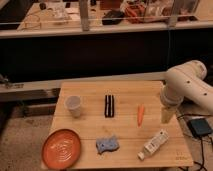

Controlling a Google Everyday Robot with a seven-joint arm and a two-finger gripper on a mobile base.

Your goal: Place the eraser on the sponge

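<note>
Nearest to the camera lies the blue sponge (107, 144), between an orange plate (61, 148) and a white bottle (153, 144) that is lying on its side. The black eraser (109, 106) lies further back at the middle of the table, well apart from the sponge, so it is not yet where the task wants it. The gripper (165, 115) hangs at the right edge, just beyond a carrot (140, 114), and I cannot tell if it is apart or together.

I judge it best to take the eraser across its narrow side, away from the cup (73, 106), and to release it low over the middle of the sponge, which is probably soft and uneven.

The wooden table (125, 89) is flat and pale. Behind it is a dark wall, and further back there are cluttered benches
</note>
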